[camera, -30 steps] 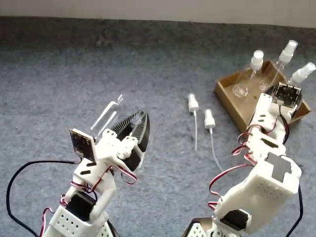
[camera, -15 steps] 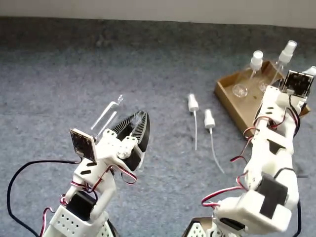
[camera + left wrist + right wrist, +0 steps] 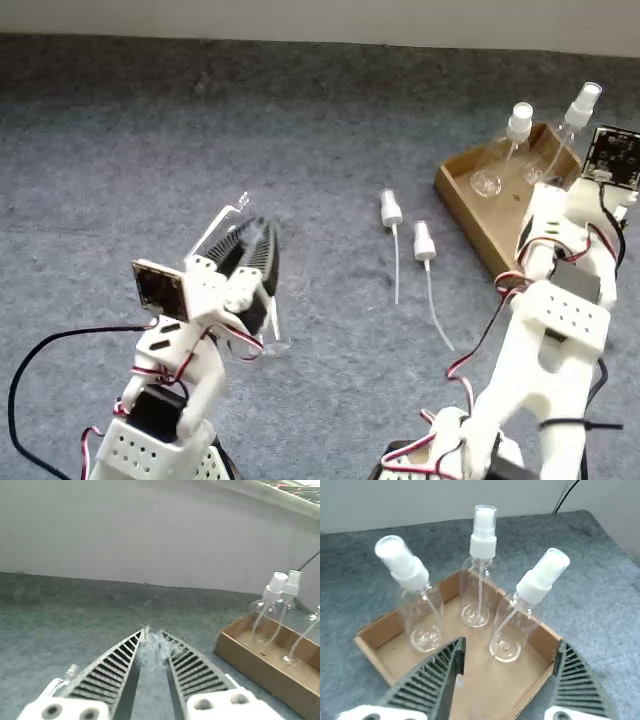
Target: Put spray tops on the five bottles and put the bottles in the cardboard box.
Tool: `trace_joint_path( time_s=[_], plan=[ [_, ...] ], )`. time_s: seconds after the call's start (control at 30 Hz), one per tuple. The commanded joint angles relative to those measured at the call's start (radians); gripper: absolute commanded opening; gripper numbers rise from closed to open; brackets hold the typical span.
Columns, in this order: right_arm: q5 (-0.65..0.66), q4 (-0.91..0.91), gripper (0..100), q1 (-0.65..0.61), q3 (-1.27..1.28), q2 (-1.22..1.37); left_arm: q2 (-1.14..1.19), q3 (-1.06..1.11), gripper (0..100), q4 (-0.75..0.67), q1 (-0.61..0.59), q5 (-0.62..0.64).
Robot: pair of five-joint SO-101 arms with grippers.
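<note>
Left pincer (image 3: 153, 631) is shut, holding no bottle. Right pincer (image 3: 510, 647), spread, hangs over the cardboard box (image 3: 385, 630) with three capped bottles (image 3: 420, 615). The fourth bottle likely needs capping: right must fetch a spray top (image 3: 391, 210) off the tabletop (image 3: 330, 130).

This is looking like a robotics lab bench or a maker's test rig, not a home or a shop. Two white arms, the left arm (image 3: 185, 350) and the right arm (image 3: 560, 320), are standing side by side at the near edge, their plastic shells looking printed, with red and white wires (image 3: 508, 283) looping bare along the joints. Bare camera boards (image 3: 158, 288) are sitting on the wrists, and a black cable (image 3: 90, 329) is trailing off at the near left. A grey felt-like mat (image 3: 330, 150) is covering the whole table, and a plain pale wall (image 3: 150, 530) is running along the far side. A cardboard box (image 3: 465, 205) holding clear bottles (image 3: 477, 595) is sitting at the far right
</note>
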Motion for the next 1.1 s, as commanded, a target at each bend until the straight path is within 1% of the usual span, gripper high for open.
trace_joint_path(
  time_s=[0.0, 0.1, 0.27, 0.3, 0.43, 0.53, 0.63, 0.7, 0.83, 0.9, 1.0, 1.07],
  plan=[
    [0.003, 0.157, 24.6, -0.064, -0.010, -0.159, -0.012, -0.211, 1, 0.272, -0.113, -0.069],
    [0.003, 0.280, 24.4, -0.139, -0.010, -0.260, -0.012, -0.338, 1, 0.430, -0.131, -0.138],
    [0.003, 0.455, 24.2, -0.292, -0.012, -0.400, -0.007, -0.495, 1, 0.612, -0.133, -0.212],
    [0.002, 0.487, 24.2, -0.328, -0.012, -0.420, -0.007, -0.519, 1, 0.647, -0.137, -0.218],
    [0.002, 0.605, 24.2, -0.473, -0.012, -0.470, -0.004, -0.575, 1, 0.760, -0.217, -0.213],
    [0.002, 0.679, 24.2, -0.572, -0.013, -0.481, -0.004, -0.579, 1, 0.830, -0.234, -0.213],
    [0.002, 0.745, 24.2, -0.645, -0.013, -0.481, -0.004, -0.579, 1, 0.873, -0.239, -0.212],
    [-0.009, 0.782, 24.2, -0.673, -0.013, -0.479, -0.004, -0.579, 1, 0.885, -0.240, -0.212],
    [-0.092, 0.834, 24.2, -0.705, -0.048, -0.478, -0.004, -0.578, 1, 0.888, -0.251, -0.212],
    [-0.100, 0.880, 24.2, -0.750, -0.088, -0.476, -0.004, -0.572, 1, 0.891, -0.303, -0.212],
    [-0.104, 0.944, 24.2, -0.834, -0.159, -0.466, -0.010, -0.570, 1, 0.925, -0.424, -0.212],
    [-0.118, 0.978, 24.2, -0.860, -0.219, -0.417, -0.012, -0.570, 1, 0.924, -0.501, -0.215]
  ],
)
